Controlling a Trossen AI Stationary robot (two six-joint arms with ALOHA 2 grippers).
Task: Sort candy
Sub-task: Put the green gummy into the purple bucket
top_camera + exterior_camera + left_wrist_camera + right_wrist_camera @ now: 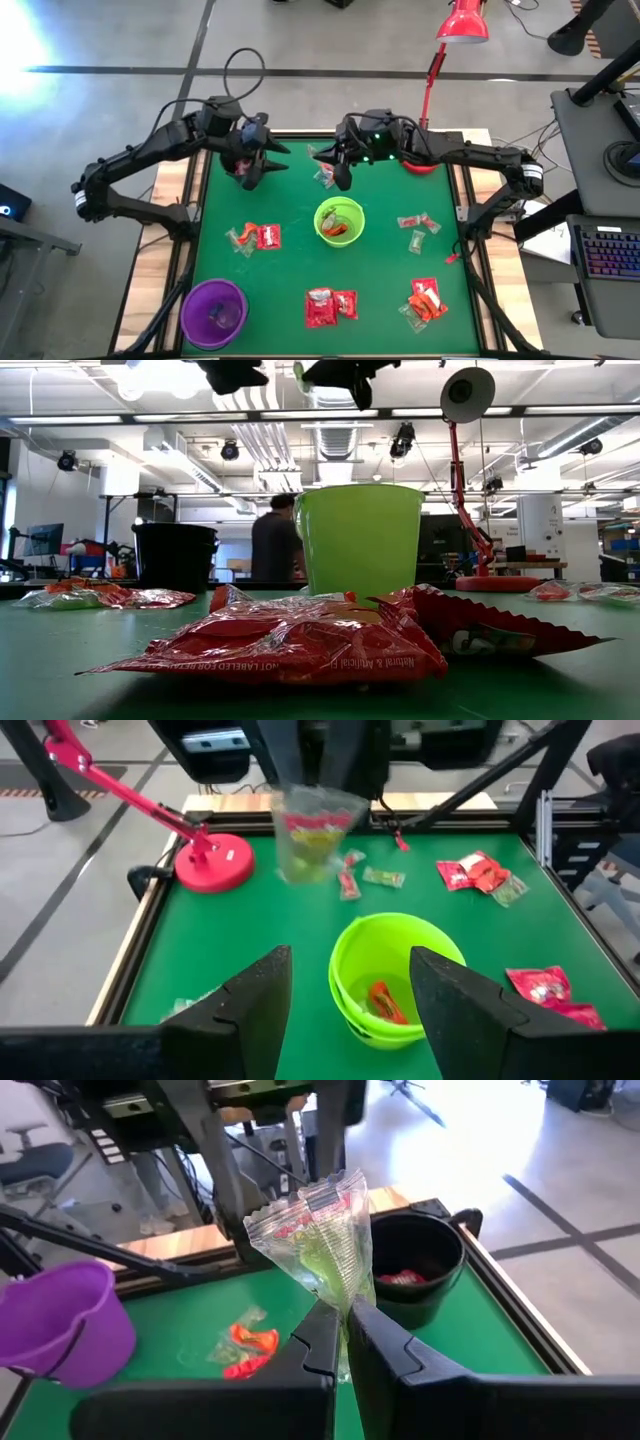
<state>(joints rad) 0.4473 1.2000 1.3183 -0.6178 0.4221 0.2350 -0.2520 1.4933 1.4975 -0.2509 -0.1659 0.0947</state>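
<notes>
3 bowls: black (238,160), lime-green (339,221), purple (213,312). 1 red lamp (455,40). Roughly 6 candy clusters (330,305) — exact count unclear.

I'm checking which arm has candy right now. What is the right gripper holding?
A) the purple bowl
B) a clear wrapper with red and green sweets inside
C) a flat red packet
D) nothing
B: in the right wrist view the right gripper has its fingers pinched shut on the clear wrapper, lifted above the green mat with the black bowl behind it.
</notes>
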